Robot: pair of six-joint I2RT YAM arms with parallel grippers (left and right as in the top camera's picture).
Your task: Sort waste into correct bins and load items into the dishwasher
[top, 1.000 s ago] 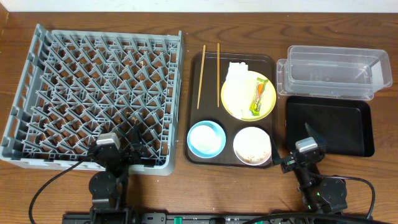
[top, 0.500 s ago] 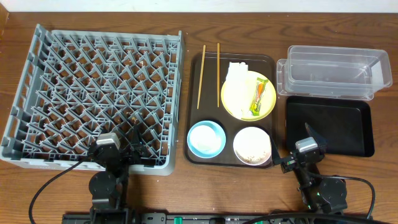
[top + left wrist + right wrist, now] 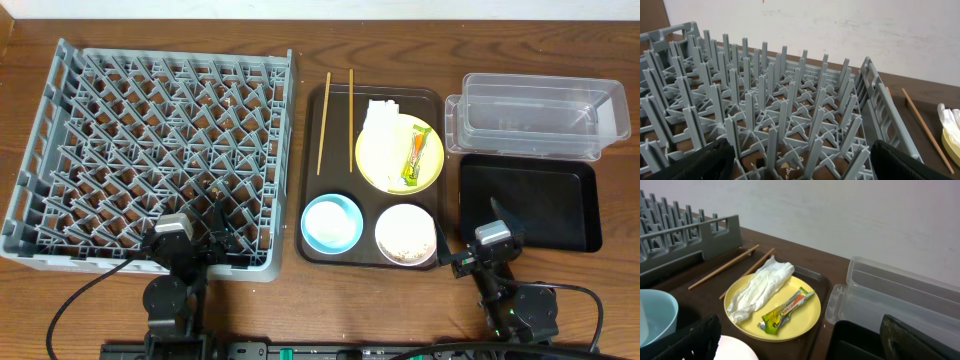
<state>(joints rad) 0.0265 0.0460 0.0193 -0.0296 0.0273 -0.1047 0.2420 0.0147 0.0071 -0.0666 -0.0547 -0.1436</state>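
Note:
The yellow plate (image 3: 400, 153) sits on the brown tray (image 3: 372, 250) with the green-and-yellow wrapper (image 3: 415, 158) and white napkin (image 3: 381, 122) on it; both show in the right wrist view, wrapper (image 3: 787, 310), napkin (image 3: 760, 286). A light-blue bowl (image 3: 332, 223) and a white bowl (image 3: 406, 235) holding whitish scraps stand at the tray's front. Two chopsticks (image 3: 324, 122) lie at its back left. The grey dish rack (image 3: 155, 150) is at left. My left gripper (image 3: 797, 162) is open over the rack's front. My right gripper (image 3: 800, 342) is open, low at the front right. No cup shows.
The clear tub (image 3: 535, 115) stands at the back right, the black tray (image 3: 530, 202) just in front of it. Both arm bases sit at the table's front edge. A white wall lies behind the table.

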